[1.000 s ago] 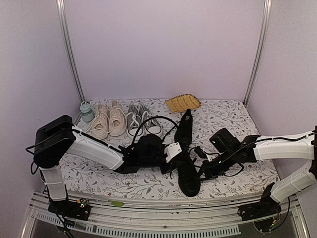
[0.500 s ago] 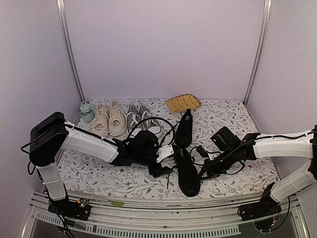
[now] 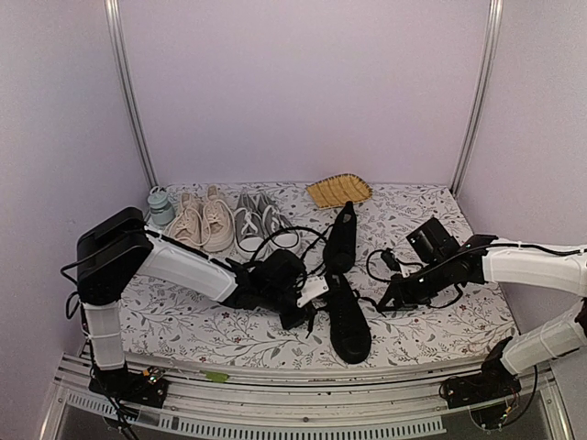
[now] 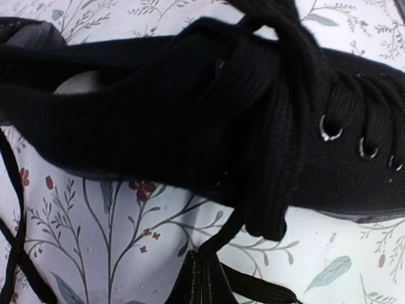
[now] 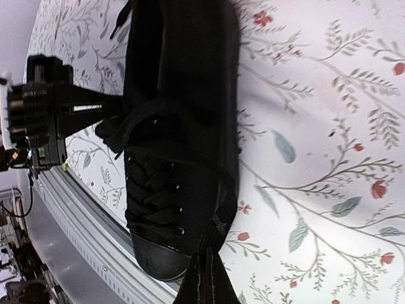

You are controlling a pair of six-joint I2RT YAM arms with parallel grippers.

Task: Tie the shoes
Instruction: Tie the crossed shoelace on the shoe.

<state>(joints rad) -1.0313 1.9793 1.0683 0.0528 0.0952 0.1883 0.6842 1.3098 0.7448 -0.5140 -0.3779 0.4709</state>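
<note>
Reading from left to right across the flowered table [image 3: 440,206], we are passing the beige pair [image 3: 202,226] and the grey pair [image 3: 261,225] at the back, neither of which is being handled. We are then meeting the left gripper [image 3: 305,310], which is lying low just beside the near black shoe [image 3: 348,332]. Its wrist view is showing the fingertips pressed together and pinching the left strand [image 4: 223,235], which is running up to the top eyelets. The far black shoe [image 3: 341,234] is lying just behind the near one, towards the woven tray [image 3: 337,191], with its laces trailing in loose loops over the cloth. On the other side of the near shoe, the right gripper [image 3: 393,298] is likewise standing closed, apparently holding the right strand [image 5: 216,221], which is leading back towards the same shoe. We are judging the task to be in an early stage: the two ends are being drawn apart, perhaps around a first crossing, but we are seeing no finished bow on either shoe. Forming the loops, tightening them and lacing up the far shoe are all remaining.
</note>
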